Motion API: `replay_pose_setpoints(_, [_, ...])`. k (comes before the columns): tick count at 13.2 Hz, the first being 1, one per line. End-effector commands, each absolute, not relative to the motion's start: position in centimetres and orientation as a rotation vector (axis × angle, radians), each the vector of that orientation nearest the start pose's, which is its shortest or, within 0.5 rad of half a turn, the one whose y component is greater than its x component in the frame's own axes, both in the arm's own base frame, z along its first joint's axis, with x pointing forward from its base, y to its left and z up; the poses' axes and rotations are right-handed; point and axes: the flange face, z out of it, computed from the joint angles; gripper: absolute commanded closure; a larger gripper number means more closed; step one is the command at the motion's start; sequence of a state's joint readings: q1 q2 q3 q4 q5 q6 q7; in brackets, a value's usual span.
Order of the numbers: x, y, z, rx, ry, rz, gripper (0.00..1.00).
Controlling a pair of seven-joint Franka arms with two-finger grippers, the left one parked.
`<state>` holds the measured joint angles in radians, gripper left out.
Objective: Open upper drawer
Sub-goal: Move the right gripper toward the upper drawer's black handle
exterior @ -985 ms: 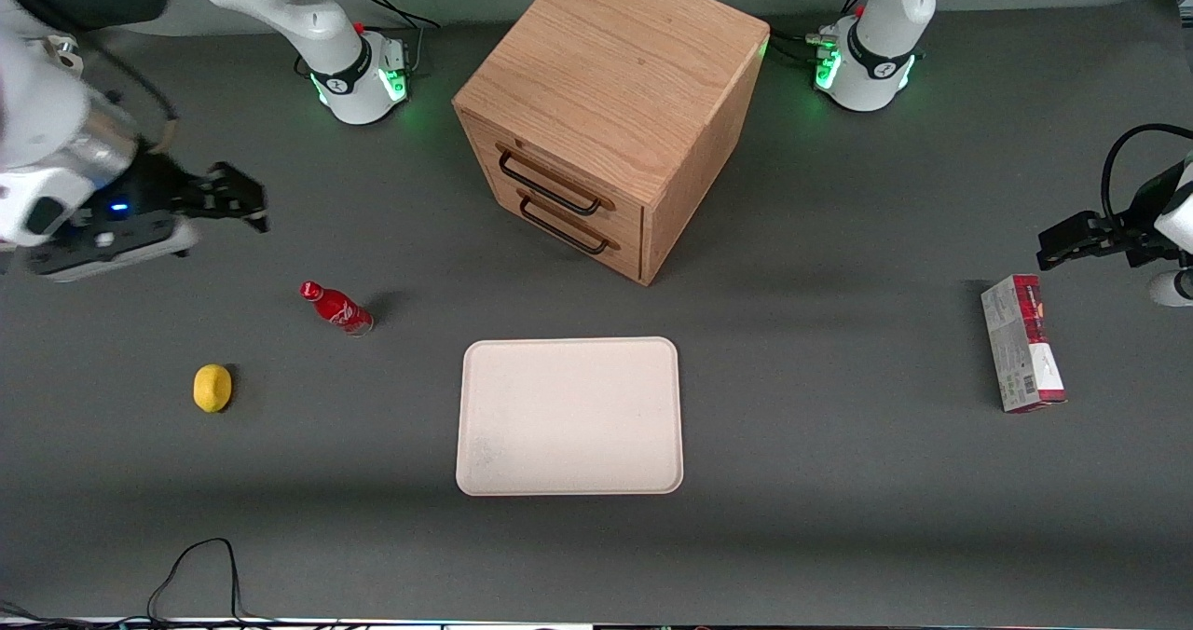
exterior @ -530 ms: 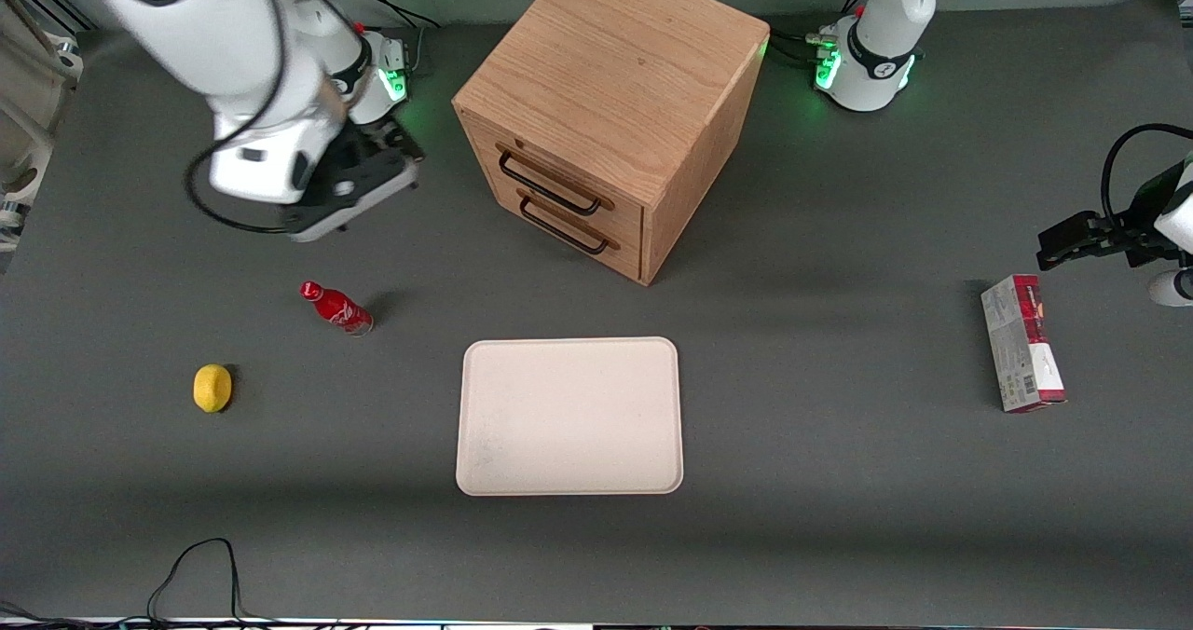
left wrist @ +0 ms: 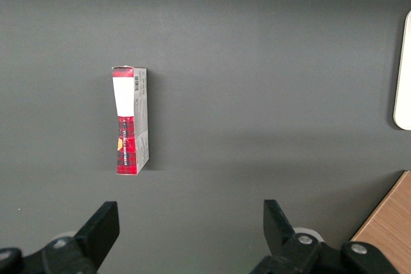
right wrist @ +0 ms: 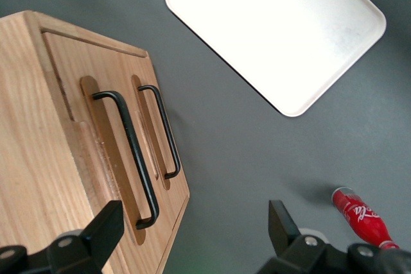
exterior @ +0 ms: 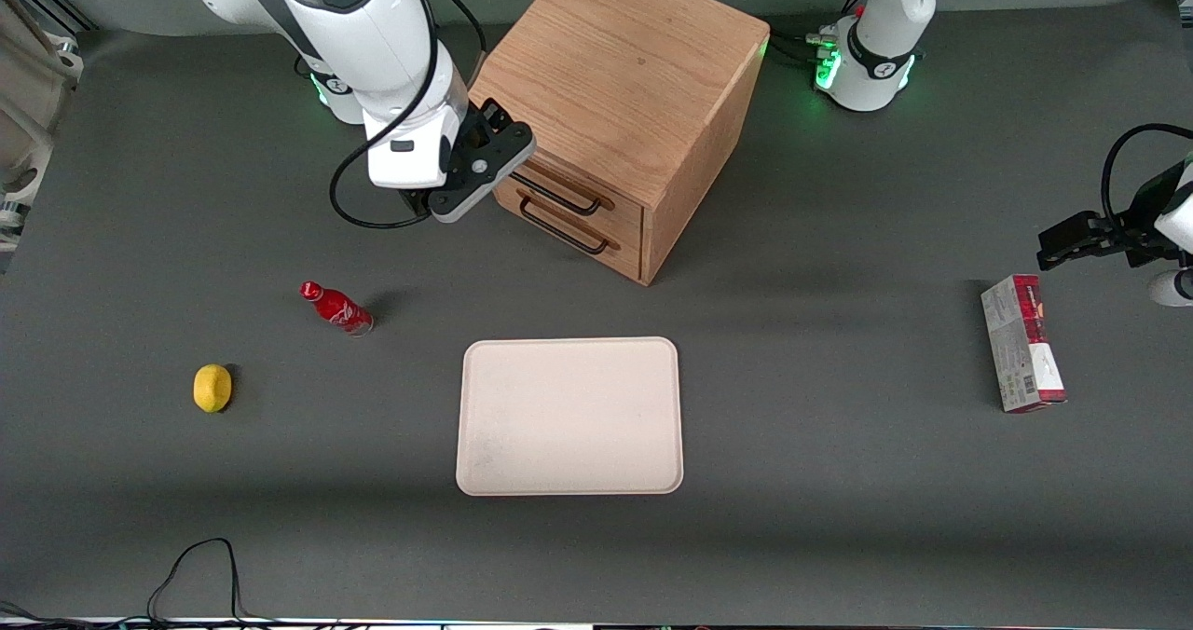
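Two spread fingers (right wrist: 108, 224) of the gripper (exterior: 473, 166) hang just in front of the upper drawer (exterior: 550, 183), not touching; drawer is shut, light oak w/ thin black bar handle (right wrist: 128, 152), topmost in the cabinet (exterior: 624, 99). Arm reaches down over the cabinet's front corner, above a dark grey table (exterior: 839, 481).

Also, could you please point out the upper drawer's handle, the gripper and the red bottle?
upper drawer handle (right wrist: 128, 152): right wrist view, middle of the black bar.
gripper (right wrist: 192, 226): right wrist view, open, in front of the drawers.
red bottle (exterior: 337, 308): front view, its body.
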<state>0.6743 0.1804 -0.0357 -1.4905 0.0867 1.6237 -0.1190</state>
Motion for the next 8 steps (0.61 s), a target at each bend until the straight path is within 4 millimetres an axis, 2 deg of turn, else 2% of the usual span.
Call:
replay_pose_setpoints(1, [48.0,38.2,56.3,-2.778,-1.255,0.114,0.0])
replay_pose_setpoints(6, [47.3,38.5,55.3,-2.678,-1.222,0.19,0.0])
replay_pose_setpoints(8, [47.2,38.4,53.7,-2.649,-1.295,0.2,0.0])
